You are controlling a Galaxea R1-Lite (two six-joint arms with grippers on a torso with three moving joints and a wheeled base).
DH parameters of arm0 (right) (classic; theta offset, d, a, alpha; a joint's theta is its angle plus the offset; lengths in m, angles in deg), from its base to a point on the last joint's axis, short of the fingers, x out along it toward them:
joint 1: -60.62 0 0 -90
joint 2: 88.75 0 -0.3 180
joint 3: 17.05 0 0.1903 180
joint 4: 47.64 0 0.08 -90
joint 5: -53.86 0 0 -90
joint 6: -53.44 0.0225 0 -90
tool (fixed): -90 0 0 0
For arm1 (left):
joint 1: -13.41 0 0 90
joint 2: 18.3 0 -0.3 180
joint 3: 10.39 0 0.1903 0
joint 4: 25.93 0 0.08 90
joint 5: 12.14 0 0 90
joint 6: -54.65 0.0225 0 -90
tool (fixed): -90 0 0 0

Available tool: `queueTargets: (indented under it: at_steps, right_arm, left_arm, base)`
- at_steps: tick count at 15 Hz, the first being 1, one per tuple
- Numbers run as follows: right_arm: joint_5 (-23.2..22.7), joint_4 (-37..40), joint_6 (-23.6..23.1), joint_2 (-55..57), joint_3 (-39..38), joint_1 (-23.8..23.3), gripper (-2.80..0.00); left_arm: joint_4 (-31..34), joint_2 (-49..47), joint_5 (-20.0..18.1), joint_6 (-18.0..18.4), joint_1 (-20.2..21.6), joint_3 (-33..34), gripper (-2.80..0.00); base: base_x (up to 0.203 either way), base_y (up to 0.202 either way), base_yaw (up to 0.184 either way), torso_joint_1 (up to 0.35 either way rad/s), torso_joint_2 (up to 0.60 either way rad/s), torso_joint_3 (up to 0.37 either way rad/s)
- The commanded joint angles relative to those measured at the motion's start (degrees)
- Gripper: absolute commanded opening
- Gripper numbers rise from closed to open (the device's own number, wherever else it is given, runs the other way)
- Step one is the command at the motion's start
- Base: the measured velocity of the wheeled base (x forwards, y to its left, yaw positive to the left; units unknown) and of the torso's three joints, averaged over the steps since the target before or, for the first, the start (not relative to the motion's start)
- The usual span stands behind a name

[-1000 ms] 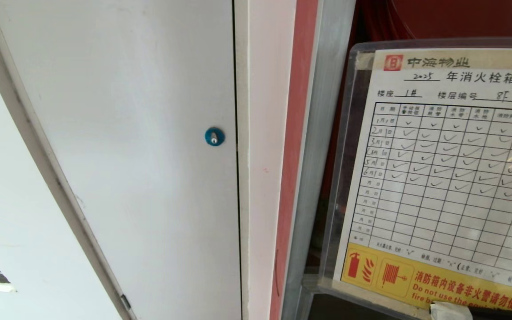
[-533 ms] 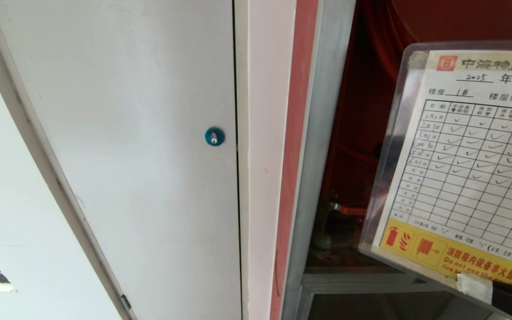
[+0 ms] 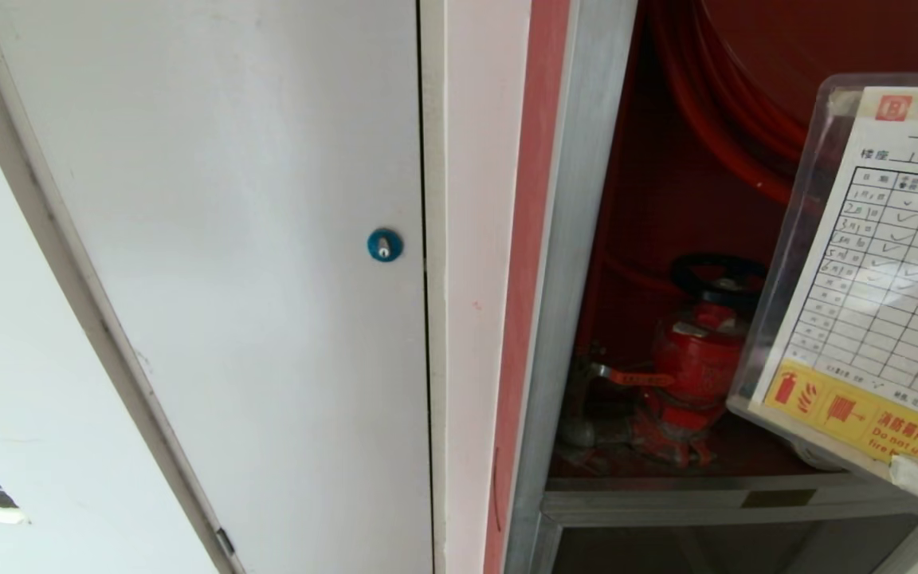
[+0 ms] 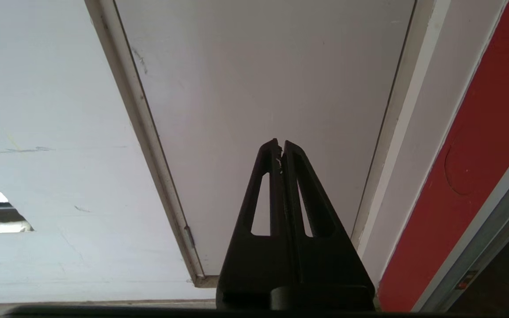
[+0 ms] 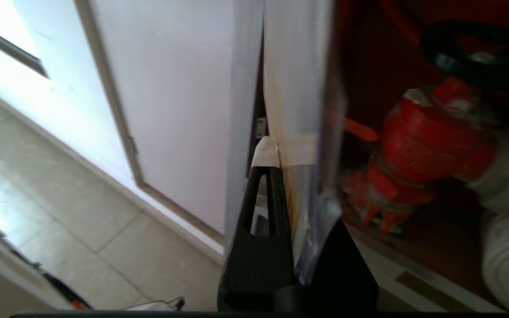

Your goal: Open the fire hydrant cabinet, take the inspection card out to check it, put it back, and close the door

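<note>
Right gripper (image 5: 283,176) pinches the inspection card (image 3: 881,295) by its lower edge, held upright at the right. The open cabinet (image 3: 666,199) lies just beyond, valve (image 3: 694,367) left of the card. Left gripper (image 4: 281,148) pressed together, parked.

Both grippers are matte black. The left gripper (image 4: 281,145) has 2 long tapering fingers, each with a narrow triangular cutout, rising from a broad black base. The right gripper (image 5: 276,170) shows the same slotted finger, tipped with pale tape.

Head camera faces the open fire hydrant cabinet (image 3: 586,263) closely; the right wrist camera shares its red valve (image 3: 686,375).
</note>
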Motion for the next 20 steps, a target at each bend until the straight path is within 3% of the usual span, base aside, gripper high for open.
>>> queueTargets:
  at_steps: [1,4,6,11,15,19,20]
  right_arm:
    - [4.85,0.0,-4.74,0.17,0.2,-0.14,-2.8]
    - [13.19,0.02,-13.17,2.54,1.19,-1.79,-2.8]
    - [15.28,-0.01,-18.87,4.51,2.02,-7.21,-2.8]
    - [15.84,-0.4,-38.7,10.72,8.99,-26.64,-2.8]
    - [15.96,-0.16,-56.46,14.22,14.37,-32.68,-2.8]
    - [14.65,-0.63,-78.4,16.78,17.03,-35.61,-2.8]
    - [13.58,-0.74,-81.04,18.07,17.71,-35.92,-2.8]
  left_arm:
    - [-0.03,-0.07,0.0,0.0,0.01,0.79,-2.8]
    - [-0.03,-0.07,0.0,0.0,0.01,0.72,-2.8]
    - [-0.03,-0.07,0.0,0.0,0.01,0.7,-2.8]
    - [-0.03,-0.07,0.0,0.0,0.01,0.78,-2.8]
    - [-0.03,-0.07,0.0,0.0,0.01,0.71,-2.8]
    - [-0.03,-0.07,0.0,0.0,0.01,0.79,-2.8]
    - [-0.03,-0.07,0.0,0.0,0.01,0.73,-2.8]
  base:
    - [0.0,0.0,0.0,0.0,0.0,0.0]
    - [0.0,0.0,0.0,0.0,0.0,0.0]
    - [0.0,0.0,0.0,0.0,0.0,0.0]
    - [0.0,0.0,0.0,0.0,0.0,0.0]
    - [0.0,0.0,0.0,0.0,0.0,0.0]
    - [0.0,0.0,0.0,0.0,0.0,0.0]
    - [0.0,0.0,0.0,0.0,0.0,0.0]
